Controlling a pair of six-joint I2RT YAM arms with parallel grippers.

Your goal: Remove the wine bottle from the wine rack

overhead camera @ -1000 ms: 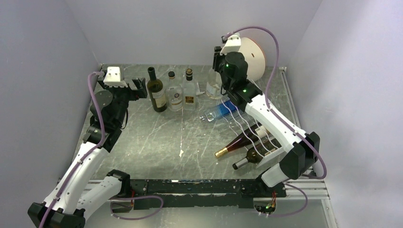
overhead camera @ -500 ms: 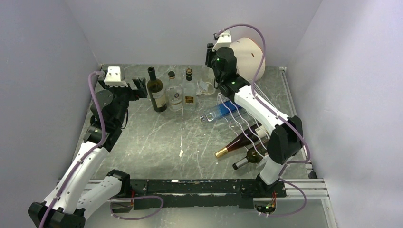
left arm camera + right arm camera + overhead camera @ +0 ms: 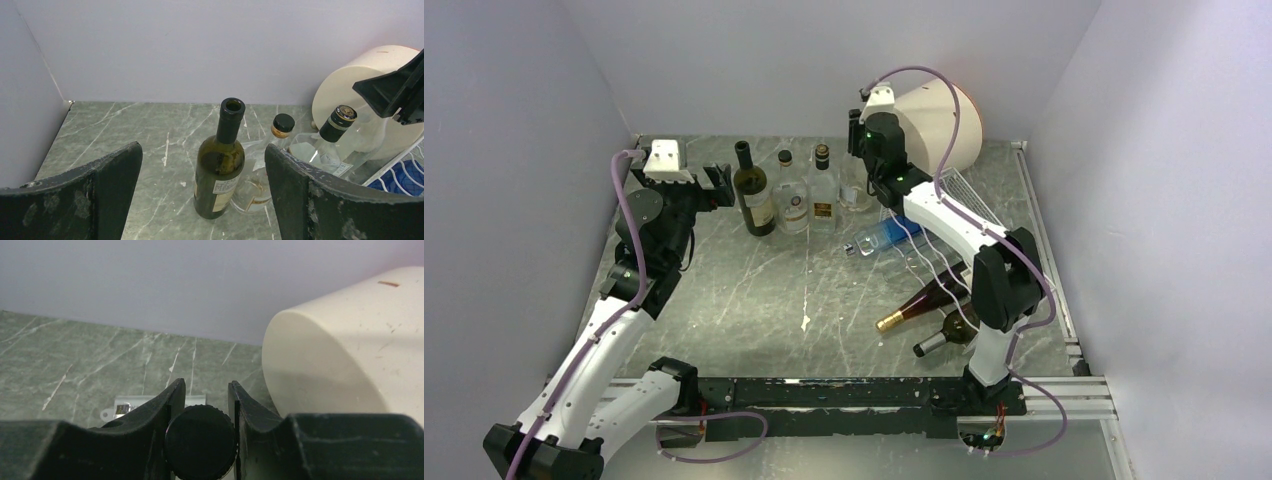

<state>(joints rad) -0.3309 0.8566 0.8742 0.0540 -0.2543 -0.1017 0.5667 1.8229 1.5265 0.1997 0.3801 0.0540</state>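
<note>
Two end effectors show different states: the right end effector (image 3: 206, 388) is clamped on the round black cap (image 3: 200, 442) of a clear bottle (image 3: 855, 193), its two fingers pressed against either side of that cap, while the left end effector (image 3: 722, 186) has its fingers wide apart and holds nothing. The clear bottle hangs upright from the right end effector at the back of the surface (image 3: 754, 290), off the wine rack (image 3: 965, 186) and just beyond its far end, close beside a big cream cylinder (image 3: 345, 345) that lies on its side; I cannot tell whether the bottle's base touches the surface. Three bottles lie in the wire tiers of the wine rack: a blue bottle (image 3: 882, 238) at the far end, a red wine bottle with a gold top (image 3: 921, 303) nearer, and a dark bottle (image 3: 948, 336) nearest the arm bases. Left of the held bottle, three more stand upright in a row: a dark green open bottle (image 3: 220, 165) right in front of the left end effector, then a clear bottle with a black screw cap (image 3: 260, 165), then a clear bottle with a black and gold top (image 3: 325, 150).
</note>
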